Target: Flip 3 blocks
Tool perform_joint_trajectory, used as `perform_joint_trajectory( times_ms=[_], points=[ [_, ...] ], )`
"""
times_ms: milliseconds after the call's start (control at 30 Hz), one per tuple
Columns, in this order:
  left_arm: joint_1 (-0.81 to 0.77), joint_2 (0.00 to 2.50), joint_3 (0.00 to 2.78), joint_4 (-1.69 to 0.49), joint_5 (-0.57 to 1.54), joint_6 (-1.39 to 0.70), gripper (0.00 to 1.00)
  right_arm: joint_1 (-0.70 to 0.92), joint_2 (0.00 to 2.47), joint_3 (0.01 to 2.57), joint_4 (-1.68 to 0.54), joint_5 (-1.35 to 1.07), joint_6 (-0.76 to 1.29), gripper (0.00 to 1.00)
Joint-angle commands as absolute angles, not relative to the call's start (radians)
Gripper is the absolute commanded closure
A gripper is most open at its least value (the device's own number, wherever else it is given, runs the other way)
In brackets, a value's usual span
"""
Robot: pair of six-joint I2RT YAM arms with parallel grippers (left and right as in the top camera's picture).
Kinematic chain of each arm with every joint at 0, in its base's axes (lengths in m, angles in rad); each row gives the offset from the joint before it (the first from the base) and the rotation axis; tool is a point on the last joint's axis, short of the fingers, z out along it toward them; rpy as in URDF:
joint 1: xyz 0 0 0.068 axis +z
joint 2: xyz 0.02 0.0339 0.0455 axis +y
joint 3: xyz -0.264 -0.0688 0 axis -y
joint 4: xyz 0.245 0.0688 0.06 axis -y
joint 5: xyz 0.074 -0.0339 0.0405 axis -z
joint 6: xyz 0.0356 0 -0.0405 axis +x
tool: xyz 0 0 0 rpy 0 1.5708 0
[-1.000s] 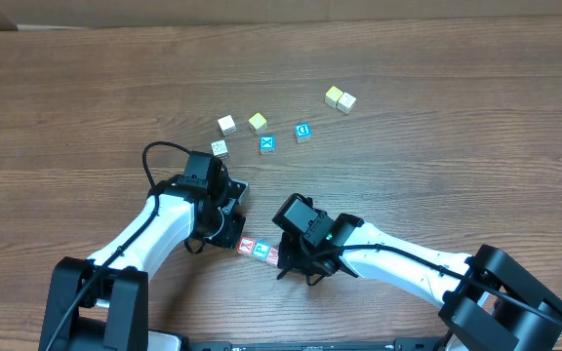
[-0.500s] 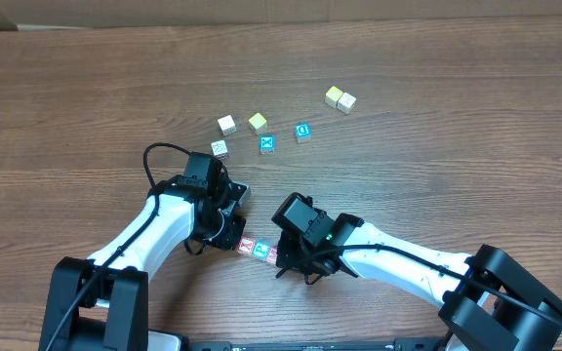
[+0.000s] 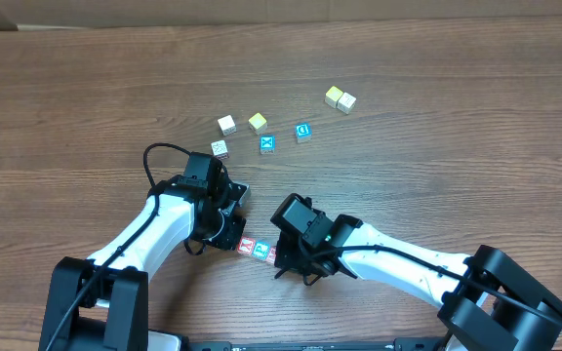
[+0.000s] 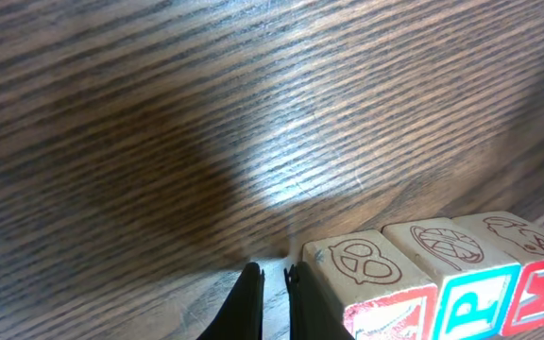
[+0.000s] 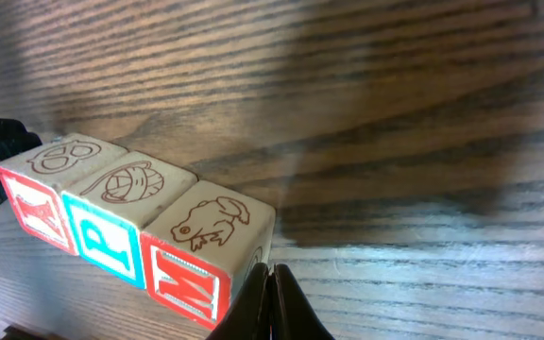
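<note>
- 3 blocks [image 3: 260,251] sit in a tight row on the table [image 3: 457,146], faces touching, all flat, none tilted.
- Y block [image 5: 41,194]: pale wood, red Y in a red frame on its top face, pretzel line drawing on the side.
- P block [image 5: 111,222]: mid of row, blue P in a blue frame on top, round shell-like drawing on the side.
- M block [image 5: 201,255]: red M in a red frame on top, frog drawing on the side.
- L wrist view shows the same row from the other end: Y block [image 4: 366,274] nearest, then P block [image 4: 461,283], then M block [image 4: 536,274].
- L gripper [image 4: 274,283]: fingers closed down to a thin slit, holding nothing. Tips low at the table. Y block is just right of the tips, and its end face looks to be touching the nearer finger.
- R gripper [image 5: 272,297]: fingers pressed together, nothing held. Tips low at the table. M block's outer end is just left of the tips, at or near contact; can't tell which.
- So the row lies between the 2 grippers, one at each end: L gripper [image 3: 234,234] by Y, R gripper [image 3: 283,261] by M.
- X cube [image 3: 267,144] and D cube [image 3: 302,132] lie well apart from both grippers, farther out on the table.
</note>
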State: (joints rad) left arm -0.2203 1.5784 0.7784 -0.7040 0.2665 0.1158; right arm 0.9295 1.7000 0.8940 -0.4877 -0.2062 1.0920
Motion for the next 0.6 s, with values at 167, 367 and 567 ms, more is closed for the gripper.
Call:
perform_joint_trajectory(
  times_ms=[167, 367, 567],
  points=[
    [-0.216, 1.582, 0.771, -0.708, 0.308, 0.142, 0.96, 0.937, 1.712, 0.889, -0.481, -0.21, 1.113, 0.96],
    [-0.227, 1.582, 0.771, -0.719, 0.307, 0.142, 0.96, 0.937, 1.712, 0.889, -0.479, -0.202, 1.12, 0.96],
    [-0.245, 1.582, 0.771, -0.722, 0.305, 0.142, 0.96, 0.937, 1.712, 0.889, -0.479, -0.202, 1.119, 0.96]
  ],
)
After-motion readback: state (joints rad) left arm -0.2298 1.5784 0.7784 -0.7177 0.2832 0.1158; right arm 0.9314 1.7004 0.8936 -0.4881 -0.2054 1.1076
